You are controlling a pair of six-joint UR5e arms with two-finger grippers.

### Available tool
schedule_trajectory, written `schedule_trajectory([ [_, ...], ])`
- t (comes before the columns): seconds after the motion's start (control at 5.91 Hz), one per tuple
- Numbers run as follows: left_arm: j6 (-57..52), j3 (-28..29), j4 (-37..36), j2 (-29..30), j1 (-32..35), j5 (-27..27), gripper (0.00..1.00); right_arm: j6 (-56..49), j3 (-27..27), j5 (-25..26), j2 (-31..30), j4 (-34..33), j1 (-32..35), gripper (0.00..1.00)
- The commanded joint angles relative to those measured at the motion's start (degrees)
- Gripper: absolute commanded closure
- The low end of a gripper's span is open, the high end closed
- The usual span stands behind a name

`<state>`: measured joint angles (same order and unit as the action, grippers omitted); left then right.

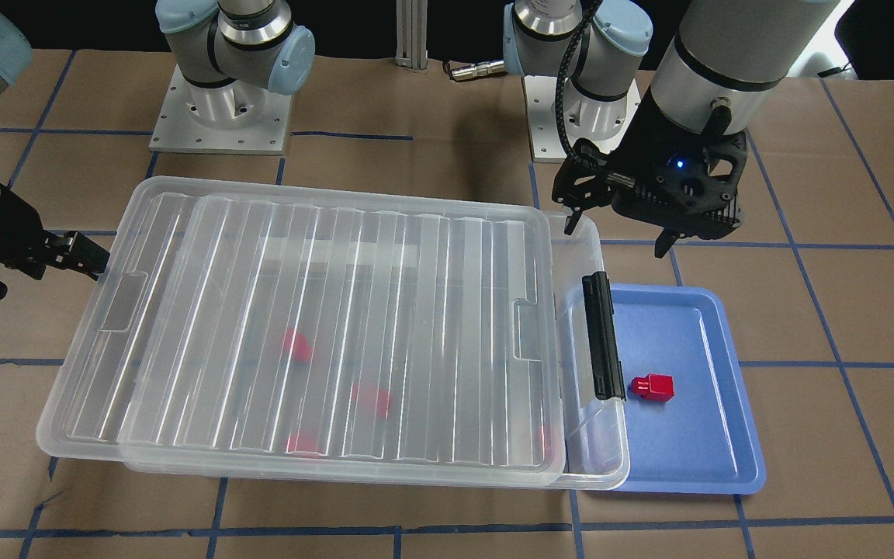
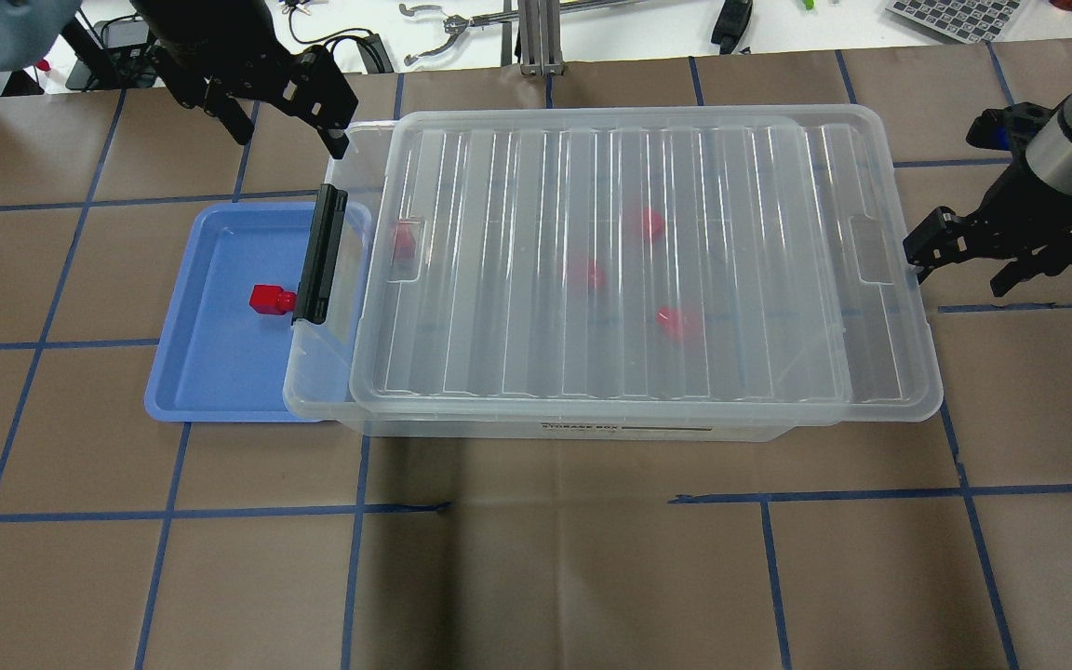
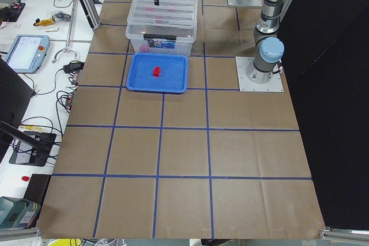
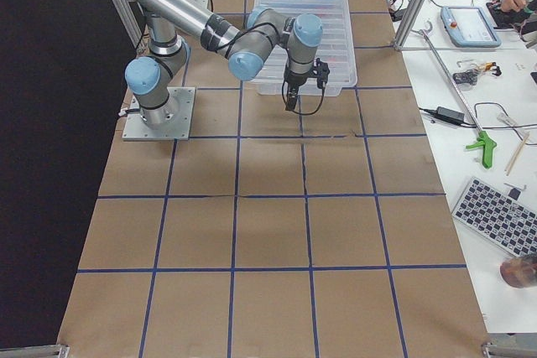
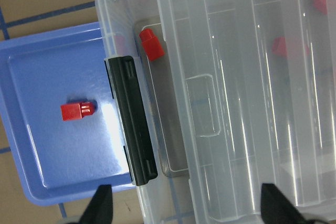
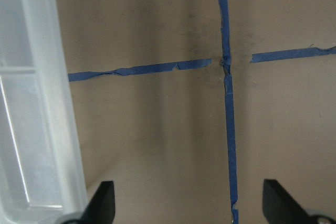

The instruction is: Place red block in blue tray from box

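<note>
One red block (image 1: 653, 387) (image 2: 268, 299) (image 5: 77, 110) lies in the blue tray (image 1: 672, 326) (image 2: 220, 363) (image 5: 42, 145), close to the box's black latch (image 1: 602, 345) (image 2: 320, 253). The clear box (image 1: 338, 326) (image 2: 610, 261) overlaps the tray's edge. Its ribbed lid sits shifted away from the latch end, and several more red blocks (image 2: 643, 223) (image 5: 152, 44) show blurred inside. My left gripper (image 1: 616, 241) (image 2: 291, 140) (image 5: 189, 205) is open and empty, raised over the box's latch-end corner. My right gripper (image 1: 39, 276) (image 2: 957, 270) (image 6: 189, 203) is open and empty just off the box's other short end.
The brown paper table carries a blue tape grid. Both arm bases (image 1: 218, 116) (image 1: 583, 116) stand behind the box. A white bench with tools and cables (image 2: 462, 19) runs along the table's far edge in the overhead view.
</note>
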<state>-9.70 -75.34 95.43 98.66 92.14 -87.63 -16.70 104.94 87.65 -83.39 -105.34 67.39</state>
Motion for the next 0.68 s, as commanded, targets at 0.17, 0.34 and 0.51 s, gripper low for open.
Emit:
schedule_trajectory([
  [0.17, 4.6, -7.93, 2.14, -6.96, -0.12, 0.17, 0.02, 1.41, 0.18, -0.54, -0.1, 0.13, 1.69, 0.0],
  [0.34, 3.39, -11.29, -0.13, -9.69, -1.42, 0.18, 0.02, 1.41, 0.35, -1.94, -0.1, 0.22, 1.78, 0.0],
  [0.51, 3.46, -10.02, -0.68, -8.85, -1.61, 0.0, 0.02, 1.41, 0.44, -2.13, -0.1, 0.22, 1.78, 0.0],
])
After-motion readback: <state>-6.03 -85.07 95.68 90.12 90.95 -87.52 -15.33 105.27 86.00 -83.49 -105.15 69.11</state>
